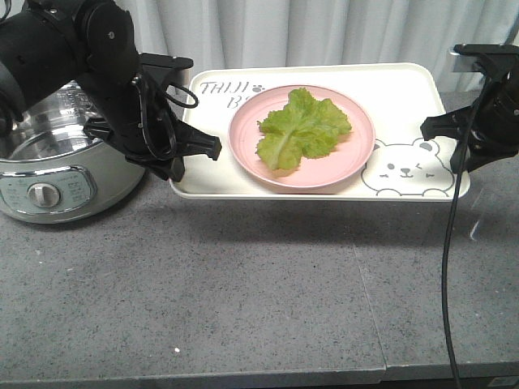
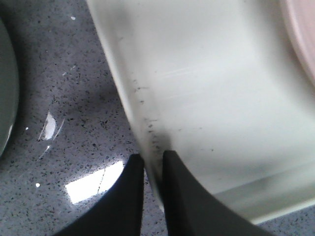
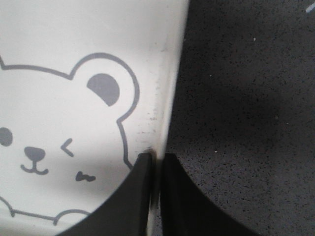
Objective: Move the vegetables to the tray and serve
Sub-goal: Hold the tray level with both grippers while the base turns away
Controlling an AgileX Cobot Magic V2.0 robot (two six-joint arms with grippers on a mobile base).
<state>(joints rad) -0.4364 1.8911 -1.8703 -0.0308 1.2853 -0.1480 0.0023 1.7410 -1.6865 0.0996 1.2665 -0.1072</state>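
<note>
The vegetables, one crinkled green lettuce leaf (image 1: 302,127), lie on a round pink plate (image 1: 357,154) in the middle of the cream tray (image 1: 405,89). The tray hangs level a little above the counter and casts a shadow below. My left gripper (image 1: 190,158) is shut on the tray's left rim; the left wrist view shows the rim (image 2: 147,123) pinched between the fingers (image 2: 153,160). My right gripper (image 1: 438,134) is shut on the right rim beside the bear drawing (image 3: 54,142), and its fingers (image 3: 157,160) clamp the tray edge (image 3: 167,73).
An open pale-green electric cooker (image 1: 49,162) stands at the left, close to my left arm. The speckled grey counter (image 1: 243,275) runs to a front edge at the bottom. A black cable (image 1: 446,267) hangs from the right arm. Curtains close the back.
</note>
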